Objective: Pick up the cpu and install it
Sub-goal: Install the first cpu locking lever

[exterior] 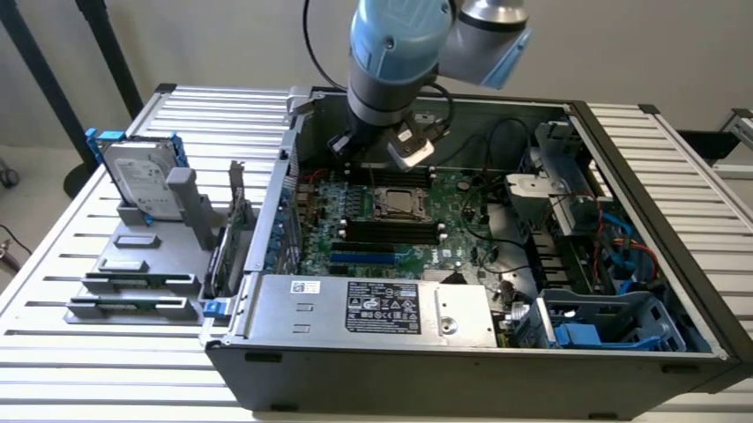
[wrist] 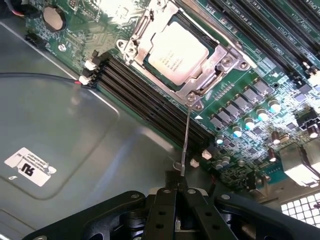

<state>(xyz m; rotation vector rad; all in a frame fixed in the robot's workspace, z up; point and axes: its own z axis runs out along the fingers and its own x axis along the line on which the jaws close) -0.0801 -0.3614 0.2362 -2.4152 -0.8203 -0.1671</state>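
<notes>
A small, flat, square chip with a shiny silver-grey metal top, the cpu (wrist: 177, 52), lies flat and face up in its socket on a green motherboard (wrist: 250, 70). Faint printed lettering marks its top. A silver metal frame (wrist: 220, 62) borders its edges on all sides. In the exterior view the cpu (exterior: 397, 202) sits near the middle of the board, just beside long black memory slots (exterior: 389, 231)
</notes>
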